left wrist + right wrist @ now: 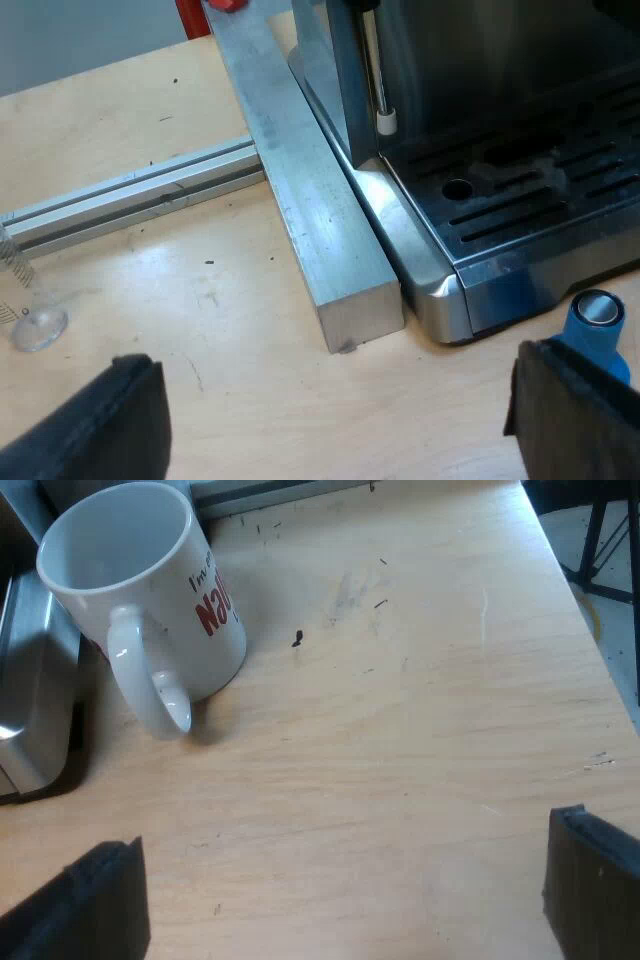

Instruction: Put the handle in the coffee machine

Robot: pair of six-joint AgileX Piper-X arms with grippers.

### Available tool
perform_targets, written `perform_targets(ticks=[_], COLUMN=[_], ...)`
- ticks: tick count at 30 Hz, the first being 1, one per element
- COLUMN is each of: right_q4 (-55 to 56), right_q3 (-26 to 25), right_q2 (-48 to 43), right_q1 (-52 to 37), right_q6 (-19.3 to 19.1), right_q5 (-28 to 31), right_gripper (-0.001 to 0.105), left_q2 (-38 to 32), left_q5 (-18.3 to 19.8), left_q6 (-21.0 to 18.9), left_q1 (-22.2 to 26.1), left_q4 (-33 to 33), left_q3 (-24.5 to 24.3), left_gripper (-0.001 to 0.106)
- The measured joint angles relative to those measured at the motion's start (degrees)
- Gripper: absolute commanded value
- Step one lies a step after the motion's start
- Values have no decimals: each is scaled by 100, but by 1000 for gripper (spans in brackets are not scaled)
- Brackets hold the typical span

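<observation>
Black fingers spread wide, empty: left gripper point(335, 420), right gripper point(340, 890).
Wooden table point(240, 300) beneath; espresso machine point(500, 200) and blue tamper point(595, 330) by left gripper, mug point(150, 590) by right gripper.

You've got a pale wood desk point(230, 320): smooth, matt, a few dark specks. The espresso machine point(500, 120) is brushed metal, glossy at the corner, and its drip tray point(540, 200) is slotted metal too. The bar point(320, 240) against it is dull grey metal, scuffed, and the rail point(130, 195) looks the same. The tamper point(595, 338) has a blue plastic-looking body and a polished metal top. The measuring glass point(35, 322) is clear glass. The mug point(200, 655) is glossy white ceramic with red print. Your left gripper point(335, 425) and right gripper point(340, 900) have matt black fingers point(100, 425), slightly grainy.
</observation>
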Motion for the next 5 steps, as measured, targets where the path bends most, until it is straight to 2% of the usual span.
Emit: perform_targets(ticks=[5], right_q4=[0], right_q3=[0], right_q2=[0], right_q1=[0], right_q6=[0], right_q5=[0], right_gripper=[80], left_q2=[0], left_q5=[0], left_q6=[0], left_q1=[0], left_q4=[0], left_q3=[0], left_gripper=[72])
